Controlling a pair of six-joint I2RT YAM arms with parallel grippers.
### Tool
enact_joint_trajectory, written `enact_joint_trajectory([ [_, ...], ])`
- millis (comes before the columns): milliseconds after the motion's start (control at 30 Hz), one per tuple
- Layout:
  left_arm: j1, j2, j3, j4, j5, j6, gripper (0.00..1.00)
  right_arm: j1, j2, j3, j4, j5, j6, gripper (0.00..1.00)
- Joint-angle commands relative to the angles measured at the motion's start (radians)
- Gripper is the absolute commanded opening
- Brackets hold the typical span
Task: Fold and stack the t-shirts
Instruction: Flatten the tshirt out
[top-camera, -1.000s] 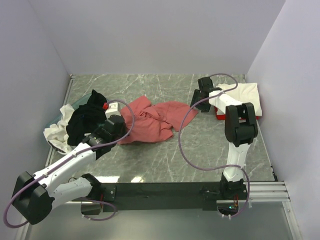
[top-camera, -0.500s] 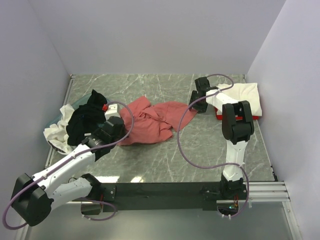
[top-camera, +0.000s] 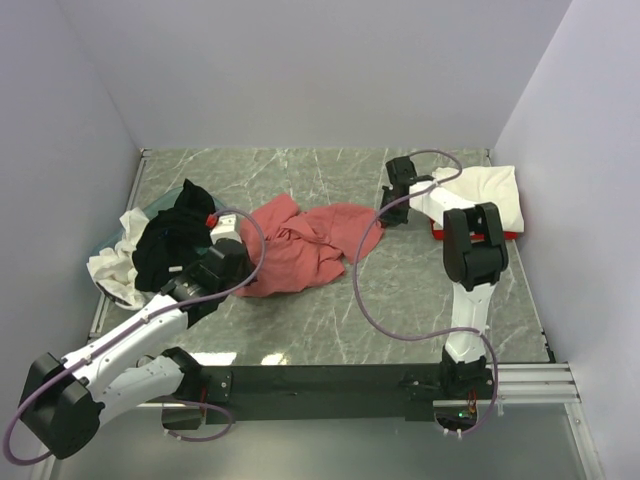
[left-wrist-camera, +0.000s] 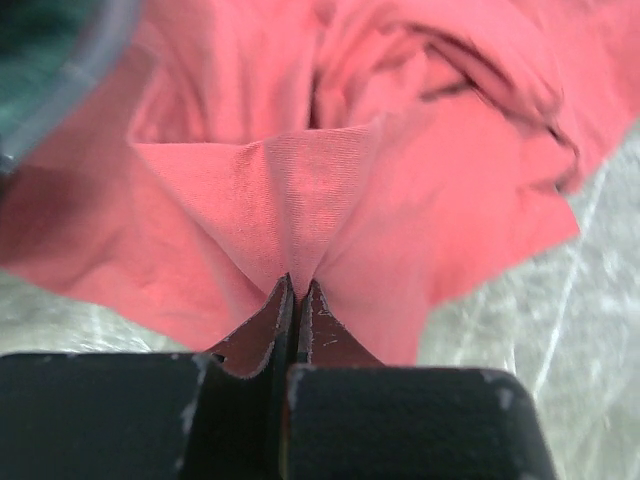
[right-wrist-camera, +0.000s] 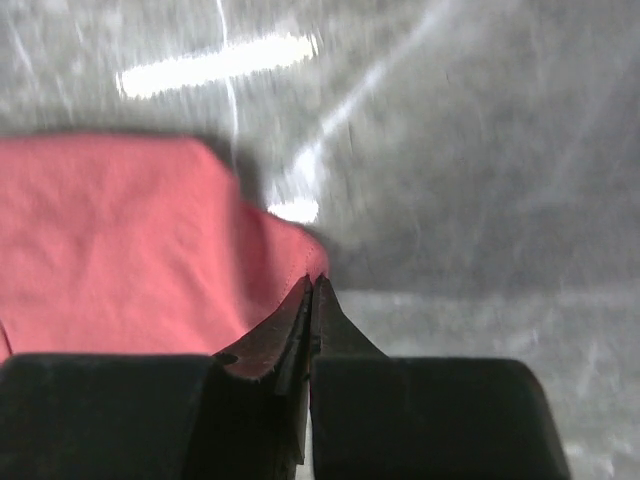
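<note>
A salmon-pink t-shirt lies crumpled in the middle of the marble table. My left gripper is shut on its left edge; in the left wrist view the cloth puckers into the closed jaws. My right gripper is shut on the shirt's right corner, pinched at the jaw tips. A cream-white t-shirt lies folded on a red one at the back right. A black t-shirt and a white one are heaped at the left.
A teal basin holds the heap of shirts at the left, close to my left arm. Grey walls stand close on three sides. A black rail carries both arm bases along the near edge. Cables loop over both arms.
My right gripper shut on the pink shirt's right corner. The left gripper drew its hold slightly nearer, shifting the cloth.
</note>
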Motion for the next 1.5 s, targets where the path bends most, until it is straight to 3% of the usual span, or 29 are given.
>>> enact_joint_trajectory([
  [0, -0.009, -0.031, -0.026, 0.062, 0.135, 0.011, 0.00, 0.007, -0.199, -0.061, 0.032, 0.007, -0.031, 0.00],
  [167, -0.075, 0.044, -0.068, 0.113, 0.355, -0.007, 0.05, 0.007, -0.463, -0.207, 0.035, 0.120, -0.019, 0.00],
  [367, -0.269, 0.150, -0.086, 0.134, 0.456, -0.038, 0.27, 0.008, -0.764, -0.409, 0.023, 0.242, 0.028, 0.00],
  [433, -0.341, 0.132, -0.075, 0.119, 0.446, -0.062, 0.37, 0.007, -0.865, -0.474, 0.008, 0.295, 0.047, 0.00],
  [600, -0.343, -0.029, -0.002, 0.055, 0.364, -0.111, 0.63, -0.002, -1.072, -0.548, -0.034, 0.403, 0.073, 0.00],
  [733, -0.328, -0.059, 0.127, -0.019, 0.133, -0.102, 0.77, -0.007, -1.146, -0.546, -0.073, 0.411, 0.067, 0.00],
  [833, -0.245, 0.008, 0.207, -0.036, 0.033, -0.067, 0.77, -0.007, -1.169, -0.554, -0.075, 0.383, 0.067, 0.00],
  [967, -0.095, 0.235, 0.276, 0.022, 0.016, -0.007, 0.74, -0.007, -1.201, -0.613, -0.034, 0.319, 0.071, 0.00],
  [1233, -0.006, 0.662, 0.547, 0.024, -0.031, 0.090, 0.74, -0.007, -1.218, -0.647, -0.001, 0.253, 0.067, 0.00],
  [1467, 0.057, 0.884, 0.736, -0.002, -0.088, 0.149, 0.73, -0.009, -1.221, -0.676, 0.023, 0.217, 0.055, 0.00],
])
